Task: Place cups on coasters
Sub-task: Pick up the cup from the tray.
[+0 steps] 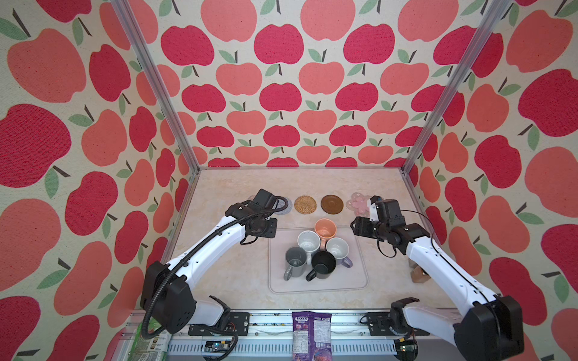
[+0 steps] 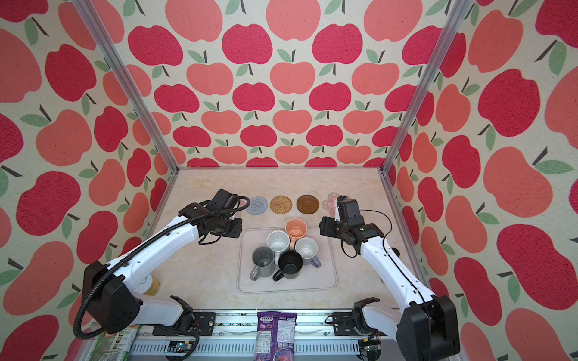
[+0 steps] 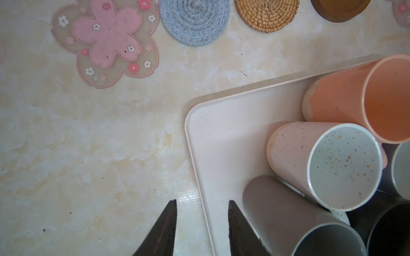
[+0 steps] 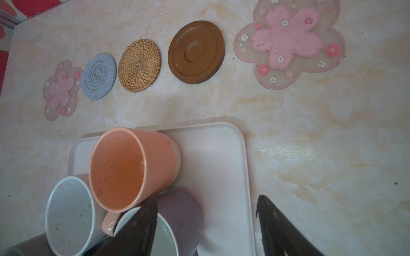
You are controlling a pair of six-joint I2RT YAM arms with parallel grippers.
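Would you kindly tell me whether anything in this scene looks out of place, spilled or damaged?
Nothing is spilled or tipped: all five cups stand upright, crowded together on the tray. A purple sweet packet lying across the front rail looks stray, off the work surface.

You're looking at a marble-look table [image 3: 88,155] with a faint sheen, a matt plain tray [image 3: 221,133], a smooth glazed peach mug [image 4: 124,168], a woven rattan coaster [image 4: 139,65], a soft corded cloth coaster [image 3: 194,22], a matt grainy brown coaster [image 4: 196,52] and a rubbery, part-translucent flower coaster [image 3: 106,42].
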